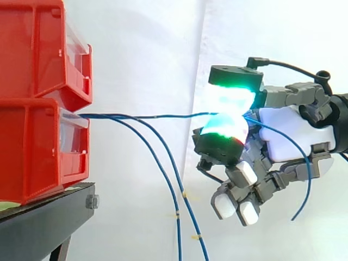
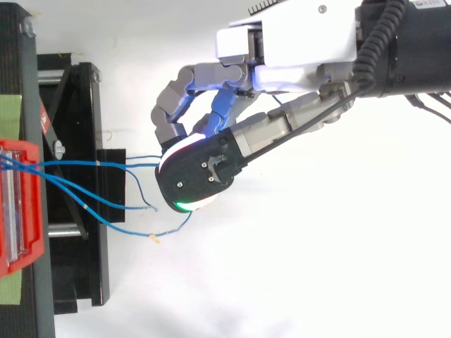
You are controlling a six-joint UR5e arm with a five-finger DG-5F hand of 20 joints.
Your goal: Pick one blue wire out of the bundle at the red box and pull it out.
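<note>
**Hand pinches one blue wire, drawn level from the red bins**

In your side view, the hand [image 1: 288, 136] sits at 3 o'clock from the stacked bins, well apart from them. Two glowing fingertips [image 1: 234, 98] press together, one above the other, cyan-green at the meeting faces and with a red tinge on the lower one. They are closed on a single blue wire [image 1: 163, 116]. The remaining fingers are curled under the palm toward 6 o'clock, showing white pads and holding nothing.

From the pinch, the held wire runs almost level toward 9 o'clock. It meets the bins at the seam where the upper red bin [image 1: 32, 49] rests on the lower red bin [image 1: 32, 152]. You cannot tell which bin it comes out of. Past the pinch, its free tail [image 1: 304, 174] crosses in front of the palm and arcs down toward 5 o'clock, hanging loose.

Two other blue wires [image 1: 185, 194] leave the same seam and sag away toward 5 o'clock, clear of the fingers. The bins stand on the black stand [image 1: 49, 209], before the white curtain [image 1: 152, 54].

In your top view, the hand [image 2: 211, 169] lies at 3 o'clock from the red bin [image 2: 36, 211]. The held wire [image 2: 134, 160] stretches across the stand [image 2: 81, 127] to the fingertip. One loose wire ends short of it and the other curves on beneath it, toward 7 o'clock from the hand.
</note>
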